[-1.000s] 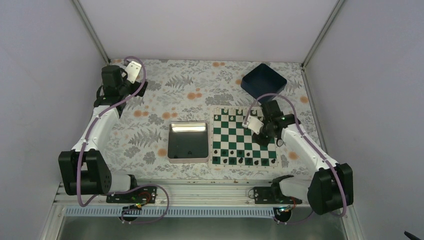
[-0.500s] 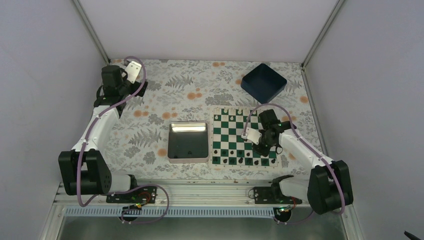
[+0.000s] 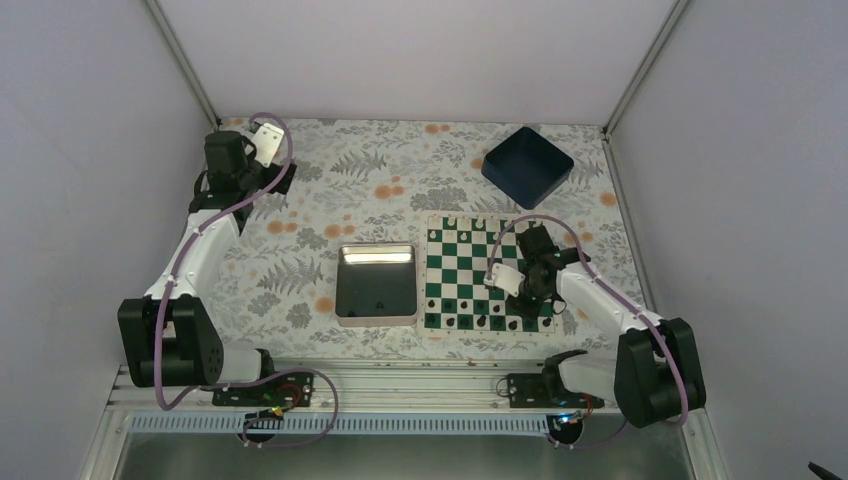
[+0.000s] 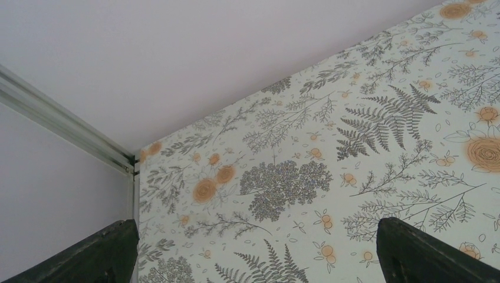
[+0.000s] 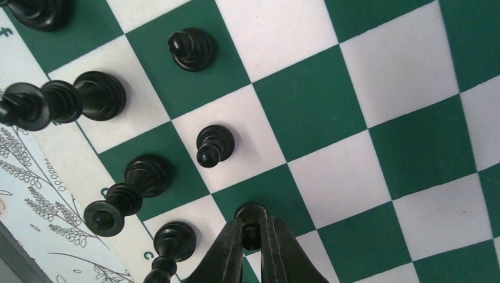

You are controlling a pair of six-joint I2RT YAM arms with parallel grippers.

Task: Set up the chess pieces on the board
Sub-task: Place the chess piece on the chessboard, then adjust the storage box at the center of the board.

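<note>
The green and white board [image 3: 460,262] lies right of centre on the table. Black chess pieces [image 3: 470,320] stand in its two near rows. My right gripper [image 3: 527,298] is low over the board's near right part. In the right wrist view it [image 5: 252,236] is shut on a black pawn [image 5: 250,219] whose base is at a green square of the board [image 5: 306,103]. Two more pawns [image 5: 213,144] and several taller black pieces [image 5: 138,177] stand to its left. My left gripper [image 3: 283,177] is open and empty at the far left corner; its fingers [image 4: 88,253] frame only tablecloth.
A shiny silver tin [image 3: 376,284] lies just left of the board. A dark blue bin [image 3: 527,165] stands behind the board at the far right. A few small white pieces [image 3: 455,222] stand on the board's far row. Enclosure walls close in the table.
My right gripper has moved toward the board's near edge and come down with the pawn in it. The left arm has not moved.
</note>
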